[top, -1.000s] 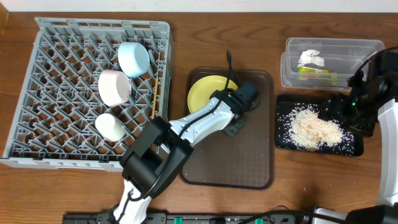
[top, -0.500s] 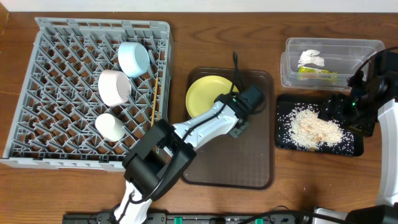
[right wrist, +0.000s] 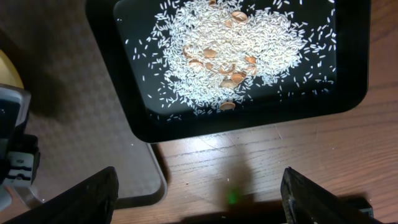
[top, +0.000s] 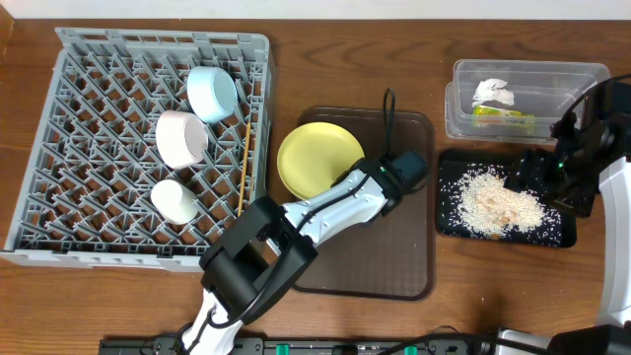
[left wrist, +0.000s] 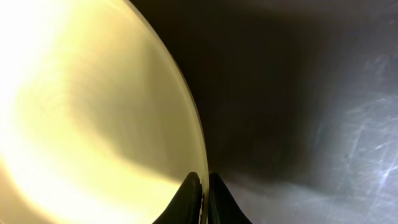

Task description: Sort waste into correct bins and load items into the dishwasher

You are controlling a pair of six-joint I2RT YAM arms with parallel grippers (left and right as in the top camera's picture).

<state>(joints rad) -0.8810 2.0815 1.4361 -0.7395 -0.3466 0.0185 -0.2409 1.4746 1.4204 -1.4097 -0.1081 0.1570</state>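
My left gripper (top: 363, 179) is shut on the right rim of the round yellow plate (top: 315, 160) and holds it tilted over the brown serving tray's left end. In the left wrist view the plate (left wrist: 81, 112) fills the left side, its edge pinched between my fingertips (left wrist: 190, 188). The grey dish rack (top: 69, 227) holds the light blue bowl (top: 212, 92), the white bowl (top: 180, 138), the small white cup (top: 174, 200) and the chopsticks (top: 244, 163). My right gripper (top: 525, 176) is open and empty above the black tray (top: 454, 229) of rice scraps (right wrist: 230, 50).
The brown serving tray (top: 375, 256) lies in the middle, its corner in the right wrist view (right wrist: 81, 124). The clear tub (top: 582, 74) at the back right holds the white tissue (top: 493, 92) and the green-and-orange wrapper (top: 503, 116). Bare wooden table lies between the tray and the black tray.
The yellow plate has come up off the brown tray, tilted, and shifted left toward the rack in my left gripper. The left wrist has swung slightly right. The right arm has not moved.
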